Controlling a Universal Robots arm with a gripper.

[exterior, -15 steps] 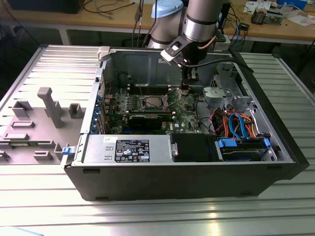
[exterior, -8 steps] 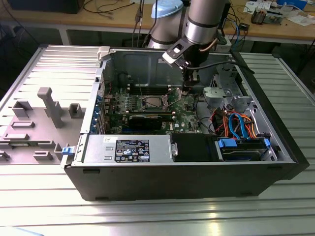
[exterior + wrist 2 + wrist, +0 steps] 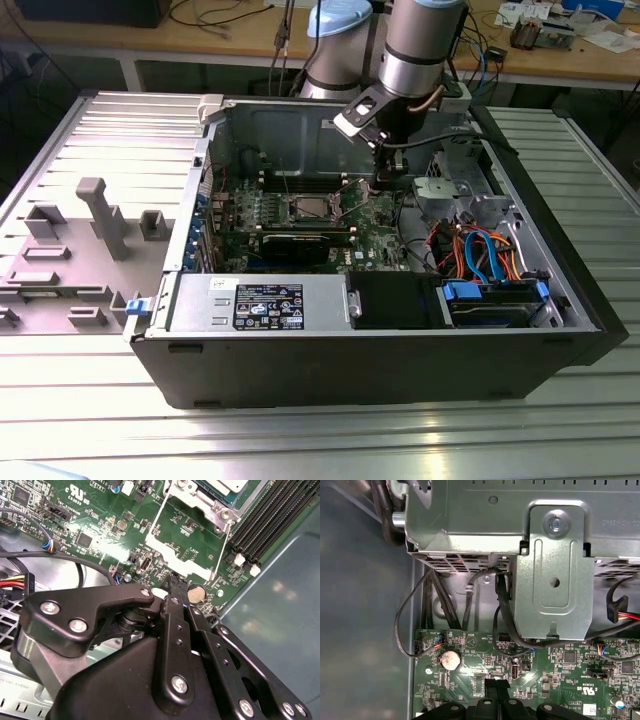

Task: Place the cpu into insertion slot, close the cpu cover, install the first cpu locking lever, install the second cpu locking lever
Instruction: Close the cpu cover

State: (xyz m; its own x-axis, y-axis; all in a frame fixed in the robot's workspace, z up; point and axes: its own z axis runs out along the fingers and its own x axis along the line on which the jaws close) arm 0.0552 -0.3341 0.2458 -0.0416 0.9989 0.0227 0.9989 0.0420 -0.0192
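Open computer case (image 3: pixel 350 370) flat on the bench (image 3: pixel 100 430), side panel off, giving reach from above to the green board inside. Down within it, the gripper (image 3: pixel 385 182): shut, nothing between the tips, drawn into one narrow black point.

Cpu (image 3: pixel 225 484) lying in the insertion slot (image 3: pixel 210 502), pale metal top upward, at the edge of the second wrist view. Placing done, by the look of it. Long black memory slots (image 3: pixel 265 520) just beyond, running alongside.

Cpu cover (image 3: pixel 175 562) not yet closed. Thrown back off the slot toward the arm, with green board showing through its square opening. Left so, presumably, to keep the slot clear for the chip going in.

Gripper (image 3: pixel 176 582) low over the board at the cover's free end, right beside the round coin cell (image 3: pixel 195 594). Hard to say from this angle whether touching the frame's edge or merely just beside it. Shut most likely to offer a slim, stiff tip against thin metal rather than a grasp.

In the first wrist view, the same black tip (image 3: pixel 496 684) near the coin cell (image 3: pixel 451 658), with the grey drive cage (image 3: pixel 550 580) and its trailing cables well apart past the board's edge. Approach thus kept clear of the wiring.
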